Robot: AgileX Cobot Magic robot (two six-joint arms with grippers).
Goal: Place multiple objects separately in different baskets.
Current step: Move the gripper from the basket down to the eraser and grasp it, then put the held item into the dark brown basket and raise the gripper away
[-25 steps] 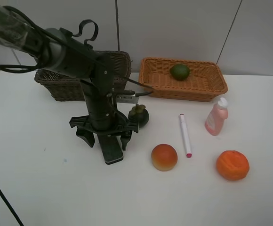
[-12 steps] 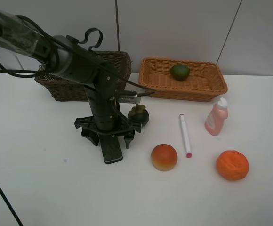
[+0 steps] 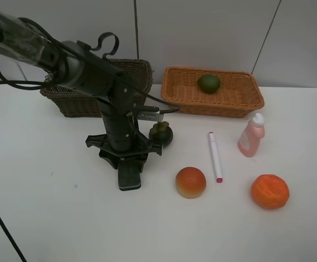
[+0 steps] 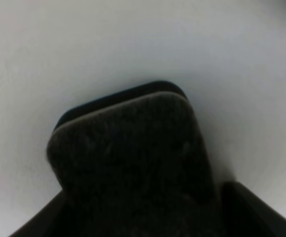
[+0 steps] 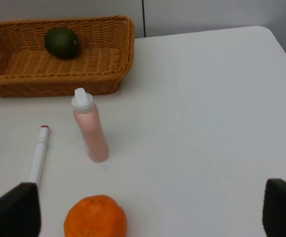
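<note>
Between the fingers of the left gripper (image 3: 124, 161) lies the black eraser block (image 3: 129, 178), flat on the white table (image 3: 43, 207). The jaws are drawn in against its sides, gripping it. Just beside the gripper sits the dark mangosteen (image 3: 161, 134), with the red-orange peach (image 3: 191, 182) and the white marker (image 3: 215, 156) farther off on that side. Behind the arm stands the dark brown basket (image 3: 71, 101); the orange-tan basket (image 3: 213, 105) next to it holds the green fruit (image 3: 209, 83). The right gripper (image 5: 145, 212) is spread wide above the table, near the pink bottle (image 5: 89, 129) and the tangerine (image 5: 95, 216).

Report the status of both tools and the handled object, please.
Left tool shut on black eraser block. Right tool open, empty. Mangosteen close beside left tool.
</note>
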